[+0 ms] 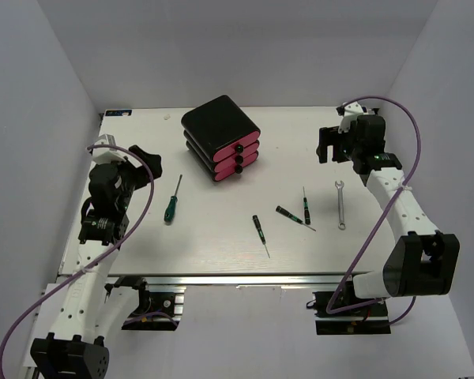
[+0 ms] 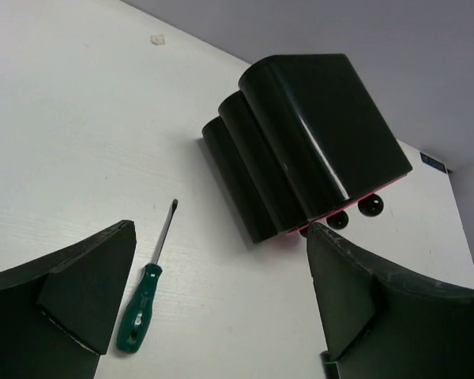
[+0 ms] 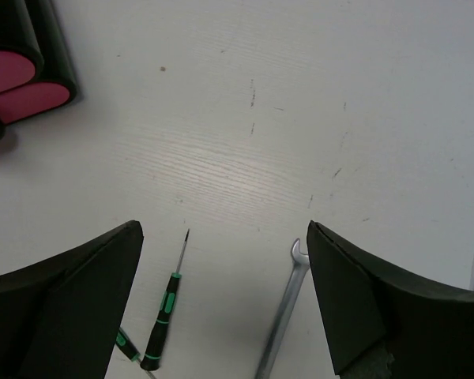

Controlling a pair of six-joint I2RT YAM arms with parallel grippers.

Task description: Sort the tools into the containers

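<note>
1. The rounded black plastic casing [image 1: 220, 126] sits at 12 o'clock on the white table [image 1: 205, 253]. Its three pink shallow drawers [image 1: 225, 162] are all pushed in. A pull on one small black round knob [image 1: 238, 159] could drag or tip the whole stack unless the other arm braces it.
2. The left claw [image 1: 142, 160] hovers at 9 o'clock and the right claw [image 1: 329, 145] at 2 o'clock. Both have their fingers spread wide and hold nothing. If both reach for the casing at once, they risk colliding.
3. The green-and-black-handled screwdriver [image 1: 171, 204] lies flat at 9 o'clock, near the left claw, with its shaft pointing to 12. Its round handle may roll out of a pinch taken off-centre.
4. The small silver metal wrench [image 1: 340, 205] lies flat at 3 o'clock. It is thin and hugs the table, so fingers may scrape over it or skid it away.
5. The three thin black precision screwdrivers with green bands [image 1: 292, 216] lie at 5 o'clock. I cannot tell whether the two nearest the wrench touch. A grab at one could nudge its neighbour or lift two together.
</note>
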